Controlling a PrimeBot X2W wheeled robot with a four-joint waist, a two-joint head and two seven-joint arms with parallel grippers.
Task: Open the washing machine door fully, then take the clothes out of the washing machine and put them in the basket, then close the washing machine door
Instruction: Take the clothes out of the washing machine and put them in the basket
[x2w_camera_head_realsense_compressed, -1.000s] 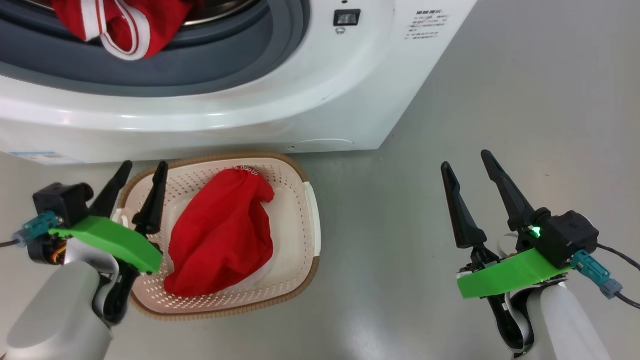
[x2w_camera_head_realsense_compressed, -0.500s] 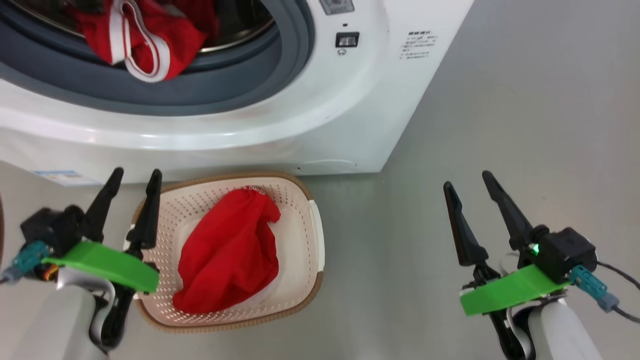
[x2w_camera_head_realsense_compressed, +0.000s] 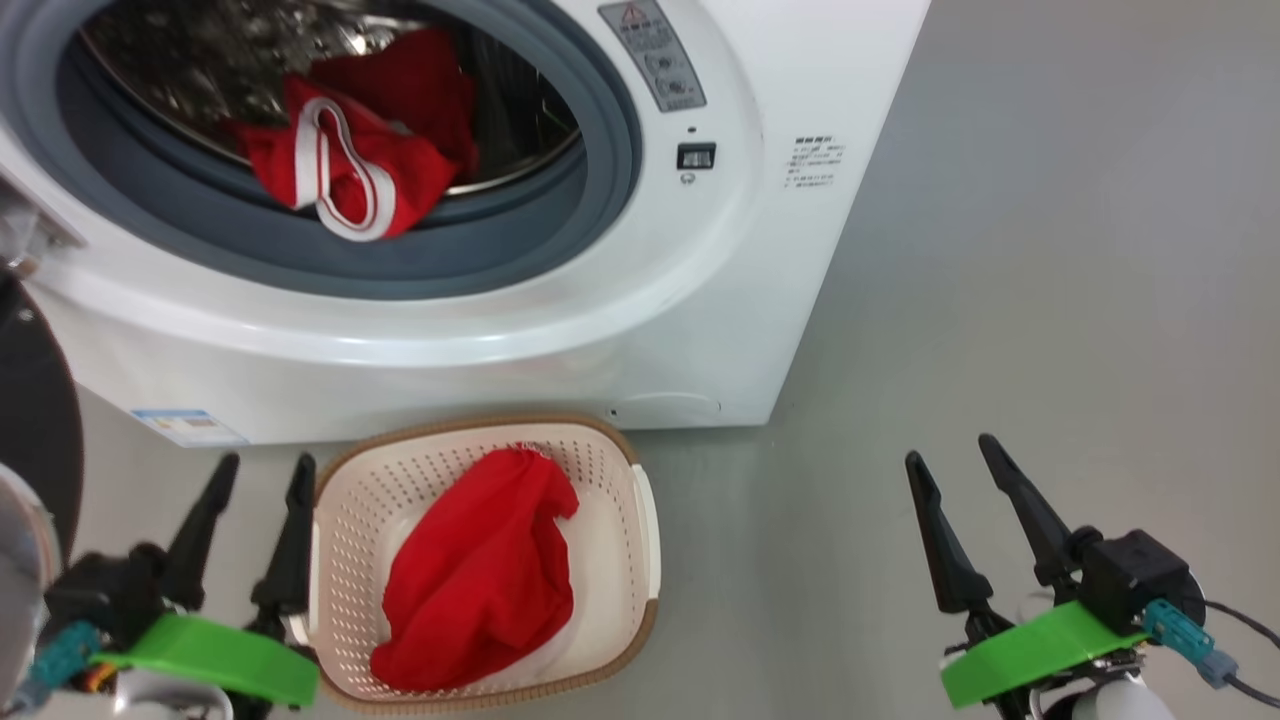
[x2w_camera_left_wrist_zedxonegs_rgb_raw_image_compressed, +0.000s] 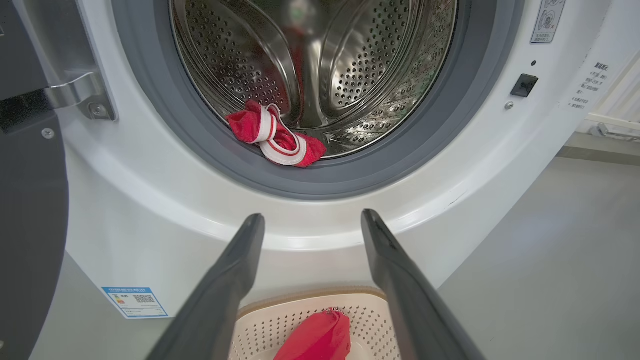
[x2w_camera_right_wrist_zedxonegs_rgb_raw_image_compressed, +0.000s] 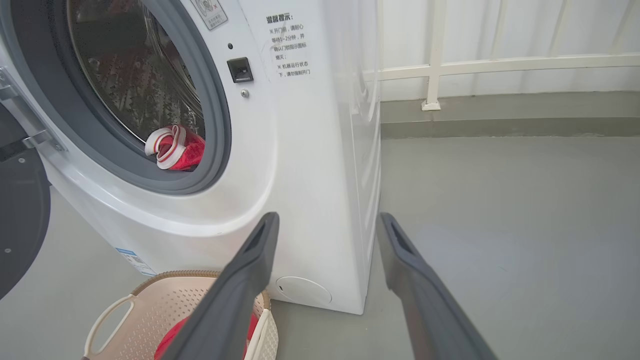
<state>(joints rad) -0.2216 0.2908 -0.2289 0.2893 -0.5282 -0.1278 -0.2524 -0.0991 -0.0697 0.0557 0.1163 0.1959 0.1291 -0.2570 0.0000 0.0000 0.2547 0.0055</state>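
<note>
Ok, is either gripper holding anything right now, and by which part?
Nothing is held. The left gripper and right gripper are both open and empty. Red clothes lie in the basket and in the washing machine.

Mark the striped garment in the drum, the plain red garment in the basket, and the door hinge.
striped garment (x2w_camera_left_wrist_zedxonegs_rgb_raw_image_compressed: 274, 136): left wrist view, its middle, by the white band.
plain red garment (x2w_camera_head_realsense_compressed: 480, 575): head view, centre of the fabric.
door hinge (x2w_camera_left_wrist_zedxonegs_rgb_raw_image_compressed: 75, 91): left wrist view, the metal bracket arm.
</note>
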